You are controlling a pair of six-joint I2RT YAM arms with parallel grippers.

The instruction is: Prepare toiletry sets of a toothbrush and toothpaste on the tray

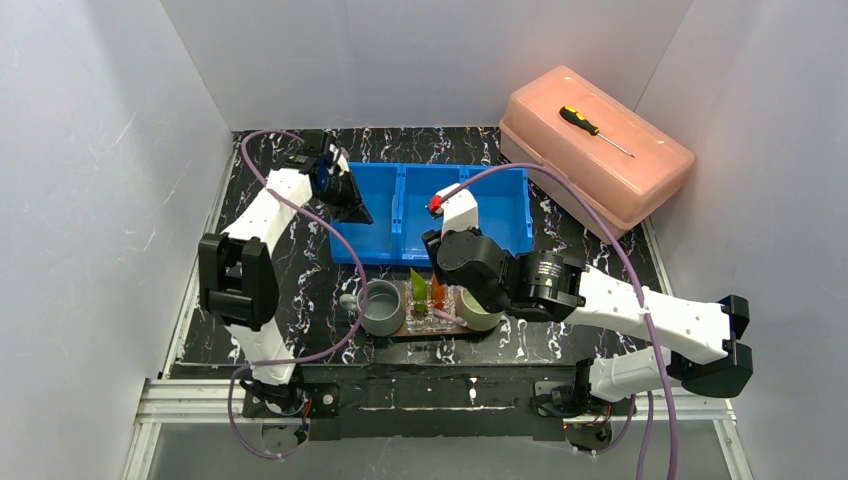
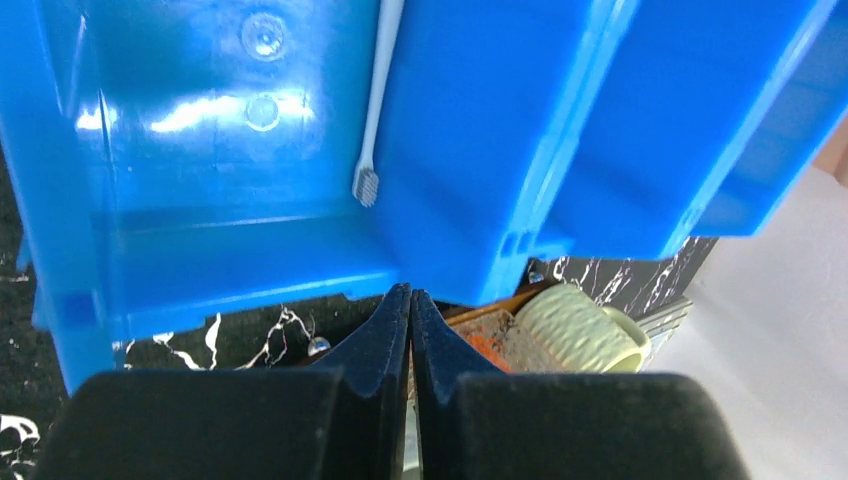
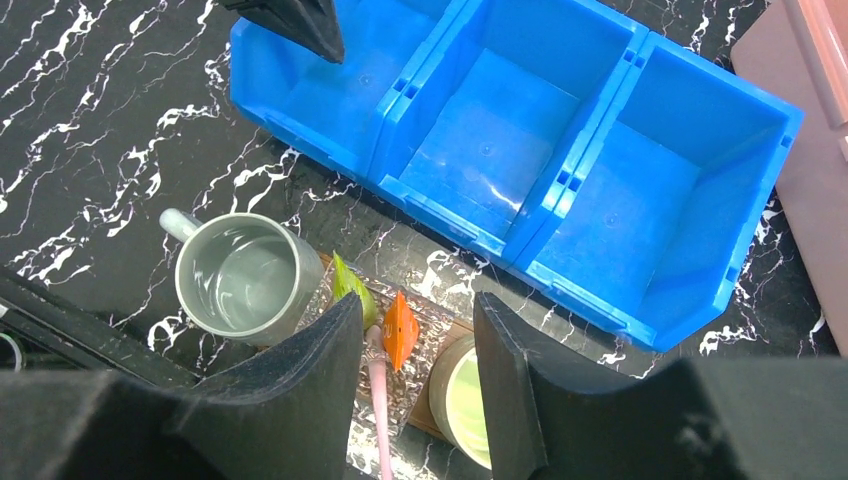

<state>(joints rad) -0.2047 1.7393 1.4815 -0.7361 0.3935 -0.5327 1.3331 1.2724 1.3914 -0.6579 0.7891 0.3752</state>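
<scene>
From above, the brown rectangular tray [image 1: 432, 335] sits on the black marbled desk [image 1: 300, 285] at the middle of its near edge. It carries a grey mug [image 1: 382, 307] and a pale green mug [image 1: 481, 313], with a green tube [image 1: 418, 286] and an orange tube [image 1: 438, 293] standing between them. The left arm [image 1: 262, 215] stretches to the blue bin [image 1: 505, 210] behind.

In the left wrist view, the left claw [image 2: 410, 297] is pressed together and empty. It hangs over the glossy compartment nearest the desk's left edge, where a thin white toothbrush [image 2: 378, 100] lies tight against the divider. Fetching it looks like the step in hand. The claw must part, then drop astride that slim, slick handle.

In the right wrist view, the right claw [image 3: 415, 310] hangs spread apart above the crimped tubes, gripping nothing.
</scene>
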